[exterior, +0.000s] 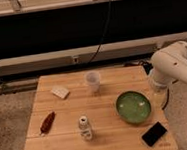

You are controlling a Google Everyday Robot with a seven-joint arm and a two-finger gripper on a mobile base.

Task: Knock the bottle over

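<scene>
A wooden table (114, 143) carries a translucent white plastic cup (93, 81) upright near its far edge, a pale flat block (60, 92) left of the cup, a green bowl (133, 107) at right, with a black phone (154, 133) near it at the front corner, and a reddish-brown tapered item at left.

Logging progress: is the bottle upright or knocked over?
Upright: bottle stands cap-up on the table; gripper open, arm at right.
</scene>
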